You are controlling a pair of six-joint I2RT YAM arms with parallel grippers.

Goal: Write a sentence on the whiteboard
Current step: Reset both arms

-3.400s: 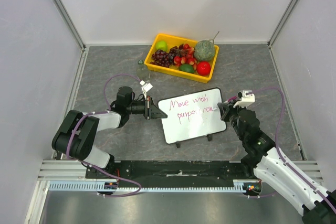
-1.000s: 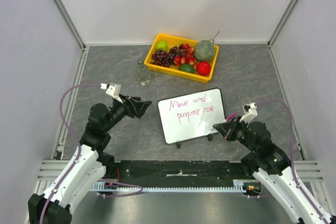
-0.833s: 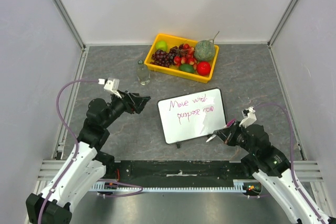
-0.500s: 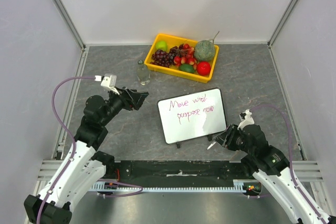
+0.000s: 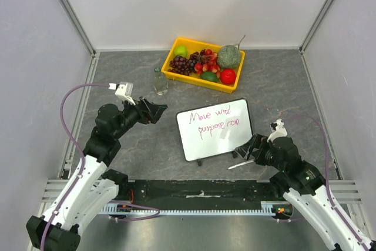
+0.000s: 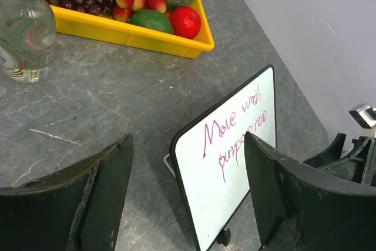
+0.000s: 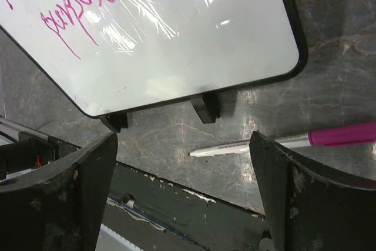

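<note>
Magenta ink in two short cursive lines, the sentence (image 5: 214, 121), covers the upper part of the whiteboard (image 5: 217, 139), which stands tilted on its small black feet (image 7: 205, 109). The board is just ahead of the right gripper (image 5: 251, 149) and a little to its left. From the left gripper (image 6: 188, 145) it lies ahead and slightly right, near but apart.

The right gripper's jaws stand wide apart and hold nothing. A marker (image 7: 282, 141) lies loose on the table (image 5: 147, 151) between and just beyond its fingers, close under the board's near edge. The left gripper's jaws are also spread, with nothing in them.

The writing looks finished, so little of the task seems left. The board is likely light and stiff, and its glossy face would be slippery. A push on that face could slide it on its feet or tip it. The thin black rim at a side edge is the safer hold, because fingers across the lettering would probably smear the ink.
</note>
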